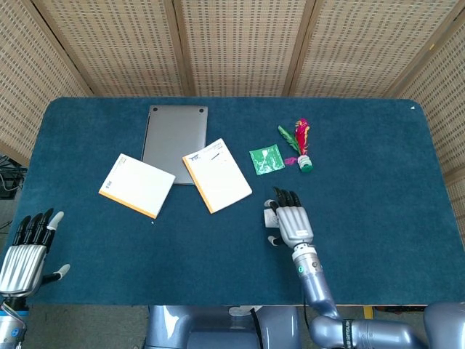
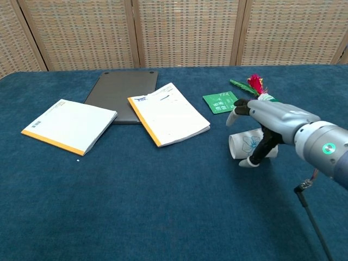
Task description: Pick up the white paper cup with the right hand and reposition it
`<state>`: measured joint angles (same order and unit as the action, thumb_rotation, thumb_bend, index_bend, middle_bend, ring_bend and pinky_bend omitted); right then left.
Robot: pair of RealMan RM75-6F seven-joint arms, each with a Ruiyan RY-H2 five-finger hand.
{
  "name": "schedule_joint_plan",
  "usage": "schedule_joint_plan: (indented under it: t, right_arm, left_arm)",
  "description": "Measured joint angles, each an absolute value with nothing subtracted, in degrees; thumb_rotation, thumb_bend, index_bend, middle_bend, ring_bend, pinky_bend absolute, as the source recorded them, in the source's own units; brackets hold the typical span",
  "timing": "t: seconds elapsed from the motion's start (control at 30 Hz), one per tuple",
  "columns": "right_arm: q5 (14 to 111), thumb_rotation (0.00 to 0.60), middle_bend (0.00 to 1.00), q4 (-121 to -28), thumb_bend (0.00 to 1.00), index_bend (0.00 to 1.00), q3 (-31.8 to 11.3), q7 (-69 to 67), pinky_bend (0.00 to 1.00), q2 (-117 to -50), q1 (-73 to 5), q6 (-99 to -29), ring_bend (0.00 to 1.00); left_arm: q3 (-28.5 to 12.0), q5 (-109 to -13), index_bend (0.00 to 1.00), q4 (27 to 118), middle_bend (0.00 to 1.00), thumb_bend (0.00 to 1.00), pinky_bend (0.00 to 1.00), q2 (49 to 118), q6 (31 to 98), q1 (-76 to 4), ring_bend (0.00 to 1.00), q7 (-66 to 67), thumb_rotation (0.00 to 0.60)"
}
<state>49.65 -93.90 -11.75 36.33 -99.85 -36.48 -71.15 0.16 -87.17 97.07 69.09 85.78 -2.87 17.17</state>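
Chest view: right hand (image 2: 265,120) arches over the lying paper cup (image 2: 246,145), fingers spread, not gripping.

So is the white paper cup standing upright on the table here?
No, the white paper cup lies on its side under the right hand.

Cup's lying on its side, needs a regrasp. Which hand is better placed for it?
Right. The right hand hovers over the white paper cup, which lies on its side, fingers spread and thumb by its front. The left hand sits off the table's near left corner, far from it.
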Motion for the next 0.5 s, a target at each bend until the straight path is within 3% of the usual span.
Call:
schedule_joint_plan:
  t: [0.5]
  right_arm:
    - [46.47,0.6,0.0,-86.18,0.3,0.32,-13.52,43.13,0.0,-105.4,-38.92,-73.24,0.0]
  left_arm:
    - [0.65,-87.87,0.0,97.3,0.0,0.14,0.0,69.02,85.22,-3.13,0.0,16.86,0.6]
